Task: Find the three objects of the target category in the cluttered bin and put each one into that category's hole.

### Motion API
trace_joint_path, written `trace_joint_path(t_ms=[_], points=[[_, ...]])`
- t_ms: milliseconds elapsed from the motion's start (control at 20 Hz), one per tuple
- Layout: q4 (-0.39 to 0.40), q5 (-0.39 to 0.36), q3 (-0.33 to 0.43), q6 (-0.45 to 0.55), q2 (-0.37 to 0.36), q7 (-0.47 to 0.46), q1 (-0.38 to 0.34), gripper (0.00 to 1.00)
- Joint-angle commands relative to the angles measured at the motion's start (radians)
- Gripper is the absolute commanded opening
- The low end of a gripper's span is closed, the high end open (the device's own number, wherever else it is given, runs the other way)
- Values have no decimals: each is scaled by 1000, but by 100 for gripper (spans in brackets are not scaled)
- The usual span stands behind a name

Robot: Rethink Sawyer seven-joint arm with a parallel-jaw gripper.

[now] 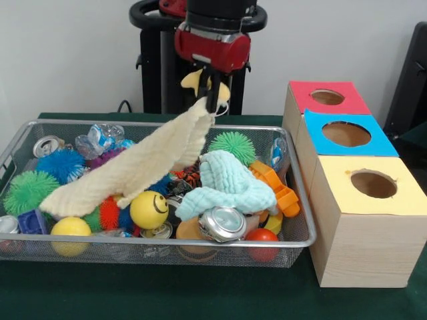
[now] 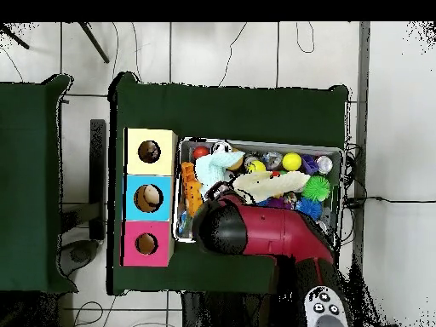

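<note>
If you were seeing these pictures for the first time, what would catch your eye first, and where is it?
First, the cream cloth, pinched at one corner by the gripper, its jaws shut on it, and draped down left across the toys in the bin. Next, the three wooden boxes right of the bin, topped red, blue and yellow, each with a round hole. A mint cloth lies mid-bin.

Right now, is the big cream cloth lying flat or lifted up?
Lifted up. The gripper holds one corner of the cream cloth; its other end still drapes over the toys in the bin.
</note>
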Motion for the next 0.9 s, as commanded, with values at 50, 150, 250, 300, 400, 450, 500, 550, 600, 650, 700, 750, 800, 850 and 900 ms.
trace_joint_path(t_ms=[50,150,250,300,400,450,500,550,600,650,700,750,800,850,900], points=[[90,102,27,192,-109,70,25,0],[91,118,21,219,-132,70,35,0],[85,128,14,247,-149,64,40,0],[85,137,12,269,-165,60,43,0],[85,152,9,306,-189,51,44,0],[88,157,9,312,-194,50,46,0],[88,166,8,329,-205,53,50,0],[86,170,7,337,-209,54,51,0],[81,176,7,349,-214,60,56,0],[72,179,6,361,-215,60,56,0],[66,183,5,370,-219,69,62,0],[65,186,4,376,-222,72,65,0],[61,188,1,384,-227,78,71,0],[61,189,-1,388,-229,80,73,0],[60,190,-4,391,-232,82,76,0]])
